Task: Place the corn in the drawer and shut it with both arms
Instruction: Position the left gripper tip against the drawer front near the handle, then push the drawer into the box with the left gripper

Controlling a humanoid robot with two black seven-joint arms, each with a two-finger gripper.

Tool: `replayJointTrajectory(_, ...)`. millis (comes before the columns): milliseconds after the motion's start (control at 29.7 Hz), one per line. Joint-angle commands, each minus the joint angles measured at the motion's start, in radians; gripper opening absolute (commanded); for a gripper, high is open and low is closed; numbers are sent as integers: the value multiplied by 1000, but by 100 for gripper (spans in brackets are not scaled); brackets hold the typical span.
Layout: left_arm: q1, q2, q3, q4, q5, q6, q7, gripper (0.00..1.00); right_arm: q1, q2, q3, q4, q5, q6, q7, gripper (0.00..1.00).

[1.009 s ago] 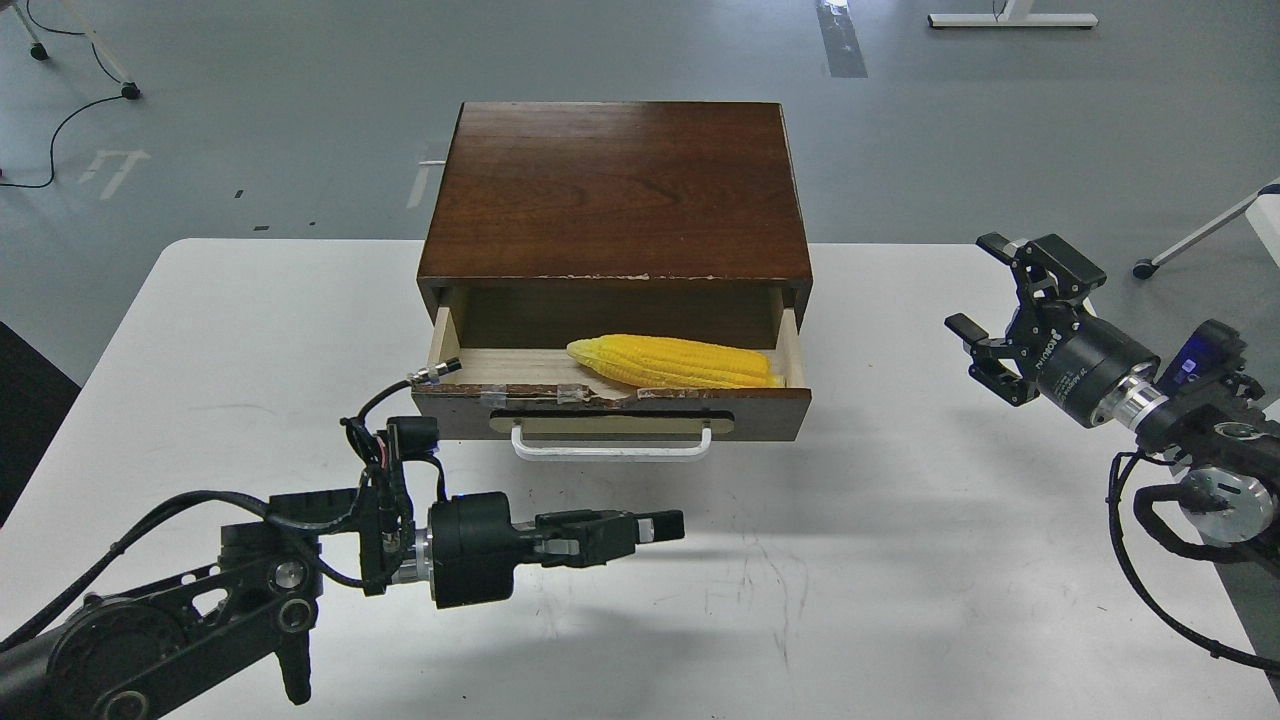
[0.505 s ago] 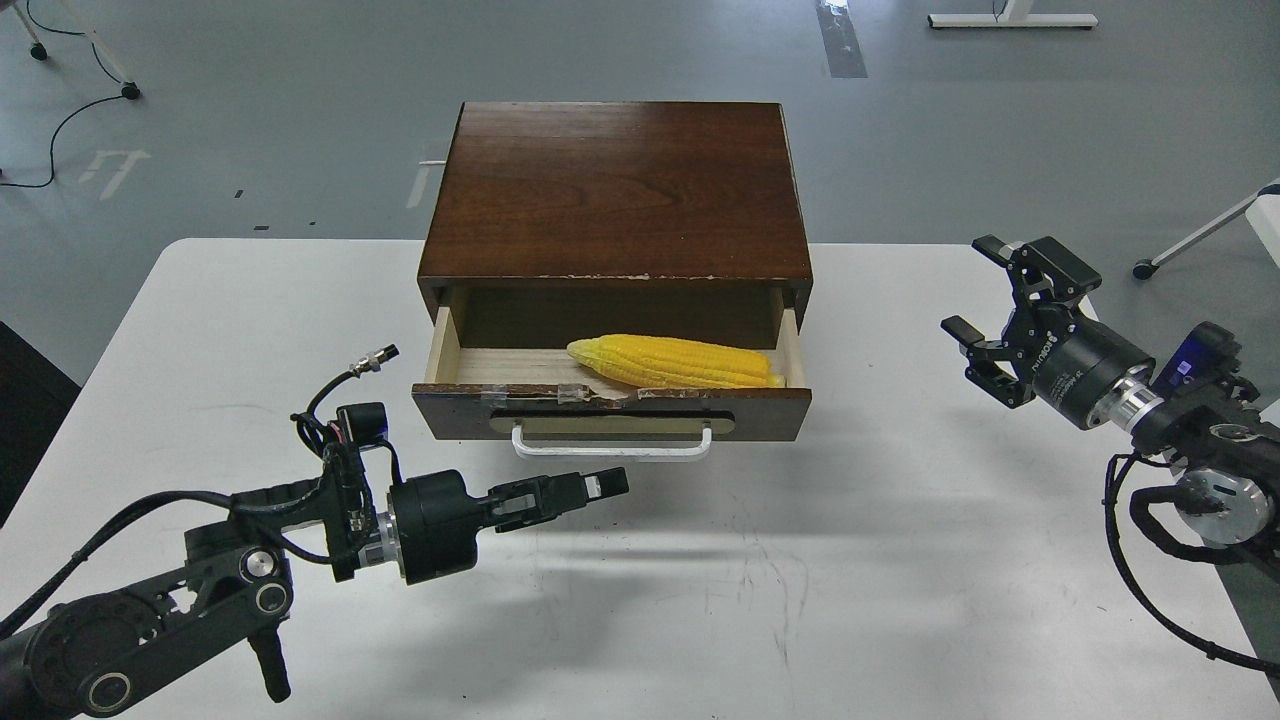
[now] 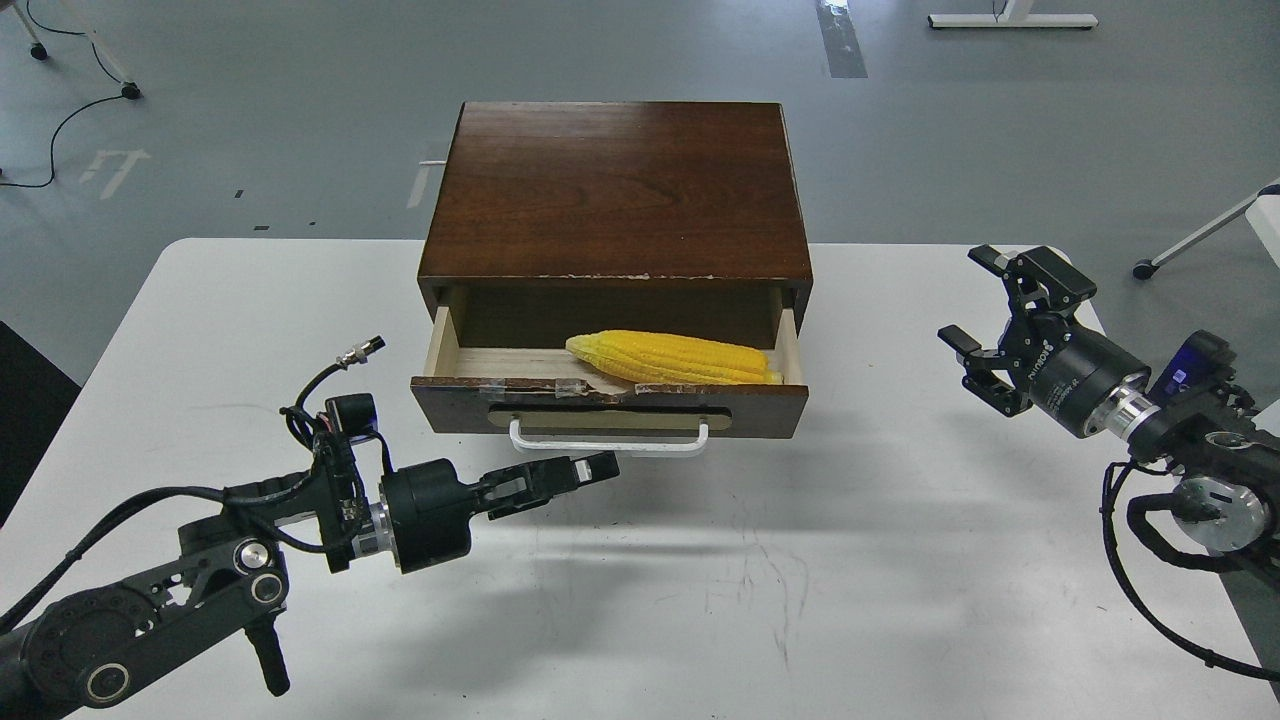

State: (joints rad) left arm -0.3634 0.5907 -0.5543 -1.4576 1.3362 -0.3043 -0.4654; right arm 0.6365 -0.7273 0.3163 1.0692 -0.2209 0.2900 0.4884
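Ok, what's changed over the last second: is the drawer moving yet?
The left end effector, shut, swung up toward the handle and now sits just below the drawer, whose front has slid in slightly. The right end effector, open, drifted a little toward the drawer. Nothing was grasped or released. The corn stayed inside the drawer.

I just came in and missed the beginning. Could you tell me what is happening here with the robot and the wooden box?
A two-armed robot is putting away corn. The corn already lies inside the open drawer of a dark wooden cabinet on a white table. The left end effector, fingers together, points at the drawer front just below the white handle. The right end effector is open, off to the right, holding nothing.
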Motion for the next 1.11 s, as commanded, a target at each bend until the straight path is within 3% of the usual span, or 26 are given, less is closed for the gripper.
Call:
replayJointTrajectory(0, 0, -3, -22, 7, 0, 1, 1, 0, -4, 0, 0, 0, 0, 0, 0, 99)
replayJointTrajectory(1076, -45, -54, -73, 146, -2, 5, 1, 0, -21, 6, 4, 2, 0, 0, 0, 99)
